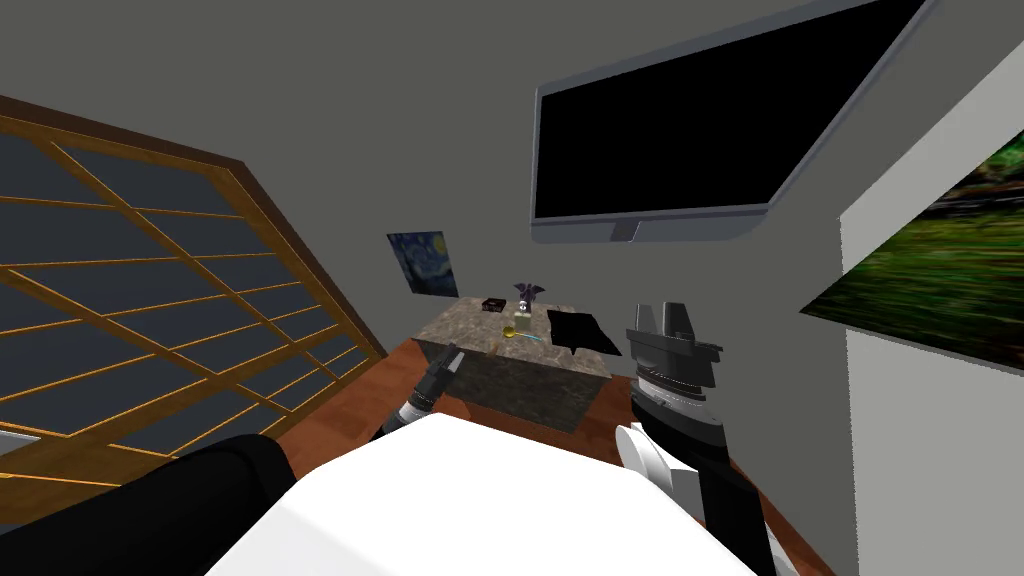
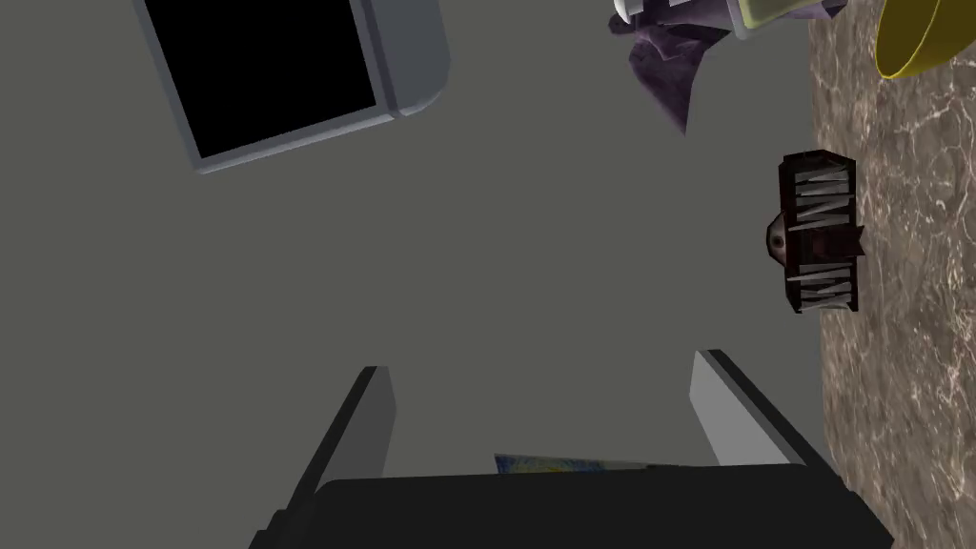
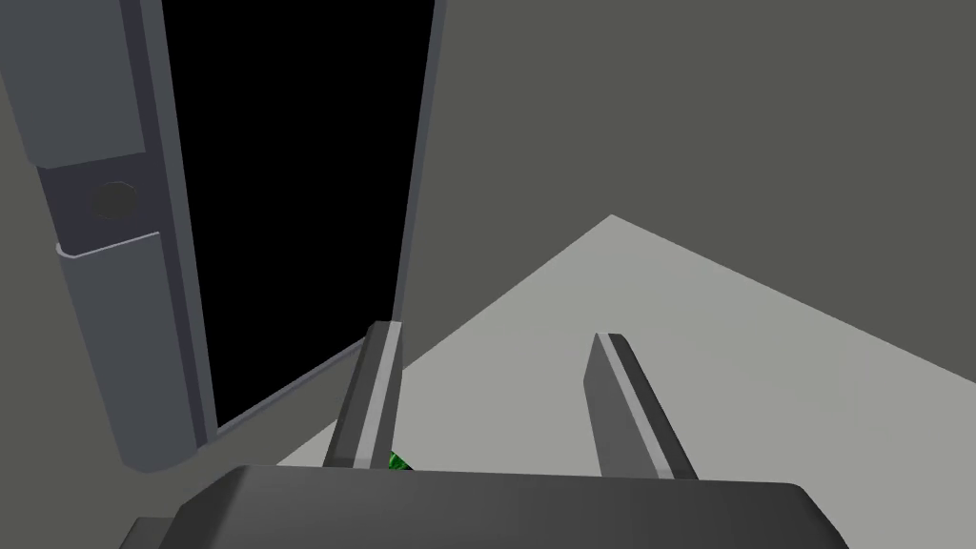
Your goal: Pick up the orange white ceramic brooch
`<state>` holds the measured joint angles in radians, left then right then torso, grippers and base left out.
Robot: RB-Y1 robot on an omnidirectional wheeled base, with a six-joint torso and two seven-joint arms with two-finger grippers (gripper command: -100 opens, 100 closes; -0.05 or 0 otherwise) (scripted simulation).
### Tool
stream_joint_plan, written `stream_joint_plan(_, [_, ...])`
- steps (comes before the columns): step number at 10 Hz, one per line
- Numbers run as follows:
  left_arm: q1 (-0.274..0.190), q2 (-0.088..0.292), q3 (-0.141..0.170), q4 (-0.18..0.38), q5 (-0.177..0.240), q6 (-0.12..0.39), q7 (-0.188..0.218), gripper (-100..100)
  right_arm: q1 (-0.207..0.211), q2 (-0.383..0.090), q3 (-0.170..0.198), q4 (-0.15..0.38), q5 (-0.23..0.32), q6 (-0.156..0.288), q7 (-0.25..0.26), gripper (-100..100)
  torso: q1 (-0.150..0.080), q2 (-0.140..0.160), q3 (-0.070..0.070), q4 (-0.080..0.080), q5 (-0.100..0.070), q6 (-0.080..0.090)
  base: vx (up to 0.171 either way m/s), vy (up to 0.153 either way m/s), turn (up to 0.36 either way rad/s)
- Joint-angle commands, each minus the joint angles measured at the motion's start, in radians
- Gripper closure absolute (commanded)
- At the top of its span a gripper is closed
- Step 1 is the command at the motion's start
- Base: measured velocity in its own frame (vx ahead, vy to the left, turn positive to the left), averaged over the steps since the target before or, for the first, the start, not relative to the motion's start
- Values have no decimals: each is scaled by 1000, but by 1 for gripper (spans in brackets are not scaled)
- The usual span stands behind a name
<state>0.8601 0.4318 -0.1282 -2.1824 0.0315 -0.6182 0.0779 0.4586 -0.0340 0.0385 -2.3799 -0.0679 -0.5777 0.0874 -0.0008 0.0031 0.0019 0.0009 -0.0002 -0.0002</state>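
My left gripper [image 2: 540,364] hovers by the near left corner of a stone-patterned table [image 1: 462,325], its two blades spread wide with nothing between them. The brooch [image 2: 818,233], a small orange piece, lies at the table's near edge, to the right of the fingertips and outside the gap, clear of both blades. My right gripper [image 3: 496,332] is raised off the table's right side, blades parted and empty
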Motion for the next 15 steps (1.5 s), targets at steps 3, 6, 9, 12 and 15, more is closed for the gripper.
stream_joint_plan(3, [91, 102, -22, 59, 33, 1, 58, -100, 0, 0, 0, 0, 0, 0, 0, 0, 0, 0, 0, 0, 0, 0, -47, -35, -178])
stream_joint_plan(6, [136, 180, -33, 89, 48, 0, 85, -100, 0, 0, 0, 0, 0, 0, 0, 0, 0, 1, 0, 0, 0, 0, -42, -30, -132])
stream_joint_plan(9, [225, 272, -54, 150, 77, 0, 139, -100, 0, 0, 0, 0, 0, 0, 0, 0, 0, 0, 0, 0, 0, 0, -44, -40, -186])
stream_joint_plan(12, [268, 355, -65, 180, 91, 1, 165, -100, 0, 0, 0, 0, 0, 0, 0, 0, -1, 0, 0, 0, 0, 0, -35, -44, -166])
stream_joint_plan(15, [352, 450, -83, 240, 117, 6, 216, -100, 0, 0, 0, 0, 0, 0, 0, 0, 0, 0, 0, 0, 0, 0, -32, -46, -193])
